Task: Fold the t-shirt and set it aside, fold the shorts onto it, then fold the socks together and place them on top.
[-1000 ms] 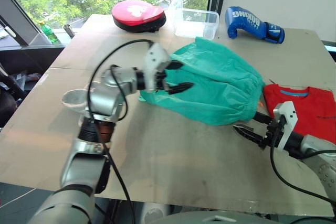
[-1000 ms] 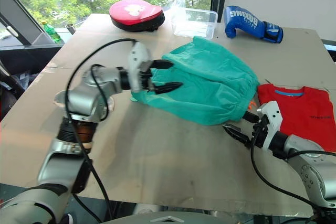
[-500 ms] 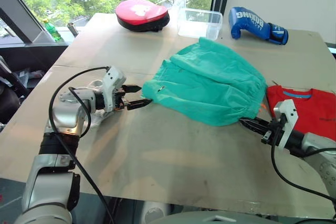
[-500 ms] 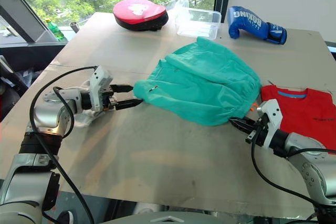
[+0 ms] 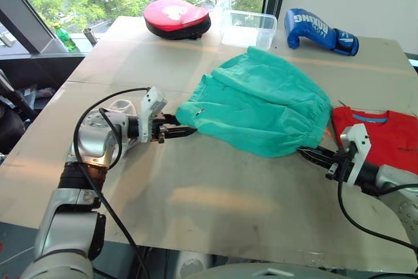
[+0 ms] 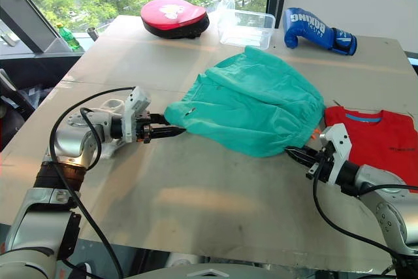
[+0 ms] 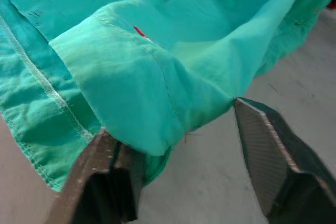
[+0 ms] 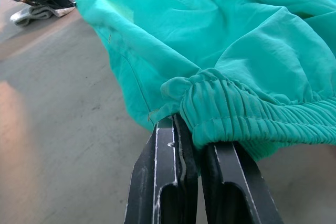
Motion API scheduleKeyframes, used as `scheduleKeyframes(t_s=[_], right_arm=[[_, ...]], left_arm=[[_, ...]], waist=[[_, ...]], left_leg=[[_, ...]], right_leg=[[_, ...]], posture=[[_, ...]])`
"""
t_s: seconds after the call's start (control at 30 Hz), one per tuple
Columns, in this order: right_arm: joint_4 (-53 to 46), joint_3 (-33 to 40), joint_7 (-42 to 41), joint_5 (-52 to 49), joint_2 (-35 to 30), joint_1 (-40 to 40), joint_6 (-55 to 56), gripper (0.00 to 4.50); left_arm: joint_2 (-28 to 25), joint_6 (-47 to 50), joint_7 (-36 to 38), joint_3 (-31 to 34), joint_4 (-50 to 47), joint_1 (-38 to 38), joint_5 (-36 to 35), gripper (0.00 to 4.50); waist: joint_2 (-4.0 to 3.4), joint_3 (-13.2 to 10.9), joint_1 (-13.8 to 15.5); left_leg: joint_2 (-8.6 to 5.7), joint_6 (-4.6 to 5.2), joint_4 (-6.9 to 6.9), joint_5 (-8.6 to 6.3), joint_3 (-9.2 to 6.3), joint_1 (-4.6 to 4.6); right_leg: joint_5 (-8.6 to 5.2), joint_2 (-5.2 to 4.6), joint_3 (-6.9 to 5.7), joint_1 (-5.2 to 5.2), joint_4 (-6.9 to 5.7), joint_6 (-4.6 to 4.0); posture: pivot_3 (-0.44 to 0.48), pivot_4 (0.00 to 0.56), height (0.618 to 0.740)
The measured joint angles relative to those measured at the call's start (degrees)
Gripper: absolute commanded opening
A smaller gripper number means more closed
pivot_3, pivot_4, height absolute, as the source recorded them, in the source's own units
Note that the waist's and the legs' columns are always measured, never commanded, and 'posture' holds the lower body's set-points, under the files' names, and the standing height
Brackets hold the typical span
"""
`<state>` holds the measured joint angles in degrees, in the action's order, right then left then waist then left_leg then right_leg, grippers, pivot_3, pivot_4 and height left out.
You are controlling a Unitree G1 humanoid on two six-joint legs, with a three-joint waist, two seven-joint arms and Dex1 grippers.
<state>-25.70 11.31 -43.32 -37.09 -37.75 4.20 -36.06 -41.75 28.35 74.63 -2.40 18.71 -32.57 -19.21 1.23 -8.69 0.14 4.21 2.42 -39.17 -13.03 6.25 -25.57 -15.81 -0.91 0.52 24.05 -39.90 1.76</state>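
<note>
Both grippers at the shorts' edges

The right gripper (image 8: 191, 145) pinches the gathered waistband; the left gripper (image 7: 173, 140), jaws spread, straddles a leg hem. The shorts (image 5: 261, 106) lie mid-table, the t-shirt (image 5: 382, 136) just beside them.

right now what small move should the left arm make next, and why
Probably close the left tool on the leg hem of the shorts. Its fingers stand open around that corner, while the right tool is already pinched shut on the waistband, so the fold needs both ends held.
</note>
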Motion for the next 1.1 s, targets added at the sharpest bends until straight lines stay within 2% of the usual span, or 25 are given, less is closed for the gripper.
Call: scheduleKeyframes(t_s=[0.1, 0.27, 0.37, 0.43, 0.5, 0.6, 0.63, 0.7, 0.73, 0.83, 0.93, 1.0, 1.03, 1.1], right_arm=[[0.1, 0.9, -0.3, -0.1, -1.6, -0.4, 0.0, 0.0], [2.6, 0.9, -1.9, -1.9, -4.1, -6.1, -2.1, 0.0], [9.4, -0.4, -5.3, -1.0, -7.5, -14.8, -2.3, 0.0], [16.3, -1.8, -7.3, 1.4, -9.0, -23.0, -0.9, 0.0], [27.5, -5.4, -9.9, 5.3, -9.0, -34.6, 2.6, 0.0], [49.8, -8.7, -10.9, 13.1, -7.5, -57.6, 12.9, 0.0], [58.0, -8.7, -10.5, 15.7, -7.1, -66.1, 17.4, 0.0], [66.4, -8.2, -10.0, 18.2, -6.7, -76.6, 24.4, 0.0], [75.0, -7.5, -8.8, 20.1, -6.4, -85.8, 30.2, 0.0], [80.3, -6.2, -9.2, 20.8, -5.9, -92.0, 35.8, 0.0], [80.7, -4.3, -13.3, 19.6, -5.0, -94.4, 37.8, 0.0], [77.6, -3.4, -16.0, 17.7, -4.9, -92.2, 36.1, 0.0], [71.1, -2.8, -17.4, 15.8, -4.7, -87.1, 32.8, 0.0], [67.2, -2.6, -18.3, 14.5, -4.7, -83.0, 30.1, 0.0]], left_arm=[[0.7, -0.1, -0.2, 0.0, 0.0, -0.2, -0.1, 0.1], [2.8, 3.0, -0.7, 0.7, 0.4, -5.3, -2.5, 0.02], [4.0, 2.8, 0.5, 1.6, 7.3, -14.3, -3.3, 0.02], [5.5, -0.3, -0.1, 2.0, 15.4, -22.5, -2.2, 0.02], [7.4, -5.4, -3.6, 3.1, 29.7, -32.8, -0.4, 0.02], [9.8, -14.6, -12.4, 6.5, 45.8, -49.0, 1.5, 0.02], [10.1, -17.6, -15.7, 8.2, 49.5, -54.7, 1.8, 0.02], [9.8, -21.7, -19.9, 11.2, 52.3, -62.1, 1.6, 0.02], [9.4, -24.0, -24.2, 14.5, 55.0, -68.1, 1.0, 0.02], [8.3, -25.3, -25.7, 17.8, 56.2, -73.0, 0.4, 0.02], [4.8, -24.4, -22.1, 20.5, 56.6, -75.7, -0.3, 0.02], [2.4, -22.6, -18.3, 21.2, 56.4, -75.6, -0.3, 0.02], [0.8, -20.2, -13.5, 20.7, 55.2, -74.0, -0.2, 0.02], [-0.8, -18.4, -9.9, 20.0, 54.2, -72.1, 0.0, 0.02]], waist=[[0.0, 0.0, 0.1], [0.02, 0.0, 0.1], [0.02, 0.0, 0.1], [0.03, 0.0, 0.1], [0.06, -0.2, -0.3], [0.06, -0.6, -0.9], [0.03, -0.7, -1.0], [0.02, -0.7, -1.1], [-0.02, -0.8, -1.1], [-0.04, -0.9, -1.1], [-0.09, -0.9, -1.5], [-0.13, -0.9, -1.9], [-0.14, -0.9, -2.0], [-0.18, -0.9, -2.2]], left_leg=[[0.0, 0.0, 0.0, 0.0, -0.01, 0.0], [-0.03, 0.01, -0.04, 0.0, 0.0, -0.01], [-0.08, 0.02, -0.09, 0.0, 0.0, 0.0], [-0.11, 0.02, -0.09, 0.0, 0.01, -0.03], [-0.09, 0.04, -0.18, 0.01, 0.03, -0.1], [-0.11, 0.04, -0.14, 0.04, 0.25, -0.63], [-0.12, -0.11, -0.12, 0.13, 0.33, -0.92], [-0.09, -0.06, 0.12, 0.01, 0.44, -1.11], [-0.12, -0.06, 0.37, 0.01, 0.67, -1.38], [-0.12, -0.08, 0.96, -0.01, 0.83, -1.23], [-0.07, -0.09, 1.19, -0.02, 1.19, -1.3], [-0.01, -0.1, 1.11, -0.01, 1.26, -1.3], [0.02, -0.11, 0.94, 0.0, 1.18, -1.24], [0.02, -0.11, 0.85, 0.0, 1.22, -1.19]], right_leg=[[0.0, -0.01, -0.01, 0.0, 0.0, 0.0], [0.0, 0.01, -0.01, 0.0, -0.01, 0.0], [0.01, 0.05, 0.0, -0.01, -0.01, 0.0], [0.01, 0.07, -0.01, 0.02, 0.02, 0.0], [0.04, 0.13, 0.03, 0.11, -0.01, 0.01], [0.15, 0.09, 0.29, 0.75, -0.05, 0.11], [0.16, 0.07, 0.37, 1.11, -0.06, 0.13], [0.12, 0.01, 0.4, 1.4, -0.04, 0.18], [0.1, -0.07, 0.47, 1.85, 0.01, 0.18], [0.08, -0.16, 0.31, 1.9, 0.13, 0.21], [0.06, -0.16, 0.19, 2.11, 0.15, 0.21], [0.04, -0.16, 0.07, 2.1, 0.08, 0.19], [0.03, -0.16, -0.02, 1.9, 0.05, 0.18], [0.03, -0.2, -0.01, 1.82, 0.07, 0.17]], posture=[[0.0, 0.15, 0.735], [0.0, 0.15, 0.735], [0.0, 0.15, 0.735], [0.0, 0.15, 0.735], [0.0, 0.15, 0.735], [0.0, 0.15, 0.735], [0.0, 0.15, 0.735], [0.0, 0.15, 0.735], [0.0, 0.15, 0.735], [0.0, 0.15, 0.735], [0.0, 0.15, 0.735], [0.0, 0.15, 0.735], [0.0, 0.15, 0.735], [0.0, 0.15, 0.735]])
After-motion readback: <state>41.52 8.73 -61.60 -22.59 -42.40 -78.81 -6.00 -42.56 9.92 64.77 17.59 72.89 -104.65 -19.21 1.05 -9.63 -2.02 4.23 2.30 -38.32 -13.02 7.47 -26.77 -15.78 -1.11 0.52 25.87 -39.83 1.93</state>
